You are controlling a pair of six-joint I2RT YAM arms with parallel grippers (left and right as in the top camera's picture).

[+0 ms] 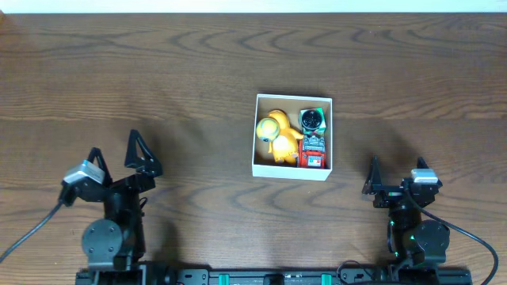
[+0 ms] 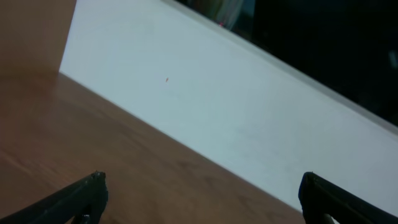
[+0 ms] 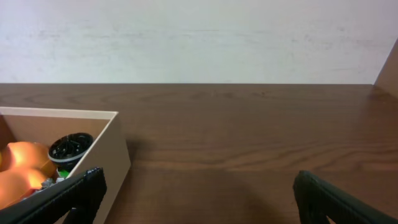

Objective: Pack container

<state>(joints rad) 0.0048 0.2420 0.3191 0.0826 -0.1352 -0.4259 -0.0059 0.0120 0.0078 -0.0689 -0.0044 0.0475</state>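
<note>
Left gripper (image 1: 116, 150) and right gripper (image 1: 396, 170): jaws wide, empty. Container (image 1: 291, 170) lies ahead-right of the left, ahead-left of the right, well apart from both. Yellow toy (image 1: 276, 134), red toy (image 1: 314, 152) and dark round piece (image 1: 312, 119) sit inside. No loose items in view, so packing looks done; next move probably the left gripper drawing back to rest.

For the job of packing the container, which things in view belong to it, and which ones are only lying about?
Belong to the job:
- container, holding a yellow toy, a red toy and a black round piece
- left gripper and right gripper, both open and empty

Only around:
- wooden table
- white wall behind it
</note>
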